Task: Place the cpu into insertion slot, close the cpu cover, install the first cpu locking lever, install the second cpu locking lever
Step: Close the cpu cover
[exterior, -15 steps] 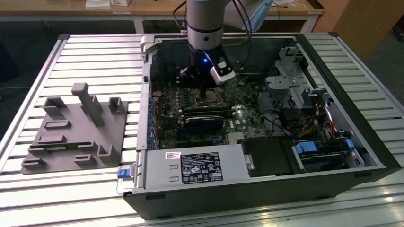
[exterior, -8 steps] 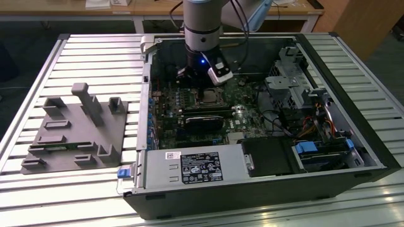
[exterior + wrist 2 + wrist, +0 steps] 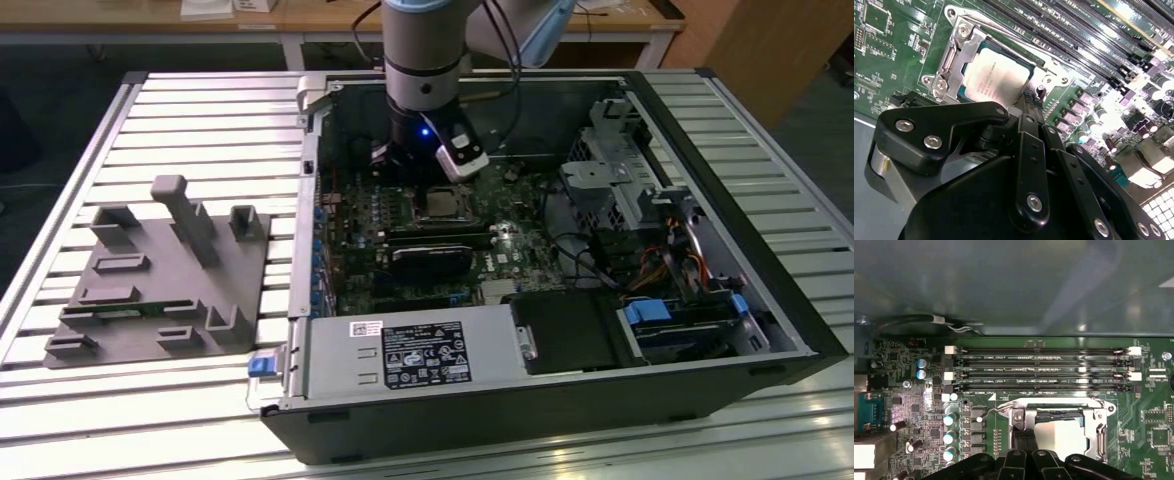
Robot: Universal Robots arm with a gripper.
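1 robot arm (image 3: 424, 60) reaches straight down into an open computer case (image 3: 781, 300) that lies on a slatted metal table (image 3: 200, 110). Its gripper (image 3: 1025, 440) sits low over the green motherboard (image 3: 1149, 405), at the edge of the insertion slot (image 3: 441, 203). In the first wrist view the 2 dark fingers (image 3: 1020, 439) stand side by side with barely a line between them, so the jaws are narrow and hold nothing that can be seen. The cpu (image 3: 996, 80) already lies in the socket, its dull grey face up. The cpu cover (image 3: 961, 47), a silvery frame, lies down around it, with the chip showing through its window. A thin wire lever (image 3: 991, 411) runs along the side of the socket nearest 4 long memory slots (image 3: 1044, 367), and its bent end sticks out past 1 corner. Whether it is latched cannot be told. On the exterior view's left, beside the case, a grey fixture (image 3: 160, 270) with upright pegs rests on the table.
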